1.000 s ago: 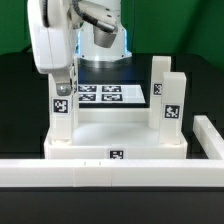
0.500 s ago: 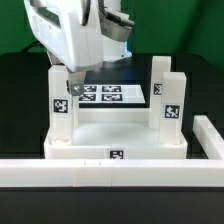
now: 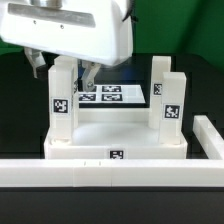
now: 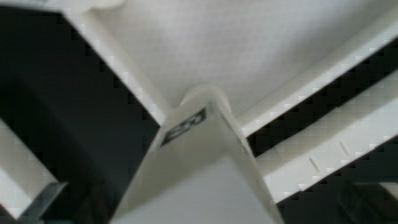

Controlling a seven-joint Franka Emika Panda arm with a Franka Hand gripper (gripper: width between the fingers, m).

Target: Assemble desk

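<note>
The desk panel [image 3: 115, 135] lies on the table with its white tag-marked legs standing upright in the corner sockets. My gripper [image 3: 63, 68] hangs over the front leg [image 3: 62, 100] on the exterior view's left. It is open, with one finger on each side of the leg's top and a gap showing. Two more legs [image 3: 172, 105] [image 3: 160, 78] stand on the right. The wrist view looks straight down that leg [image 4: 199, 165] onto the panel [image 4: 231, 50], with dark fingertips [image 4: 43, 200] far apart on either side. The front left leg hides the back left corner.
The long white L-shaped rail [image 3: 110, 172] runs along the front and turns back on the exterior view's right [image 3: 212, 138]. The marker board [image 3: 100, 94] lies flat behind the panel. The robot base stands behind that.
The jaws have spread off the left front leg, and my hand has turned. The leg stays upright in its socket.
</note>
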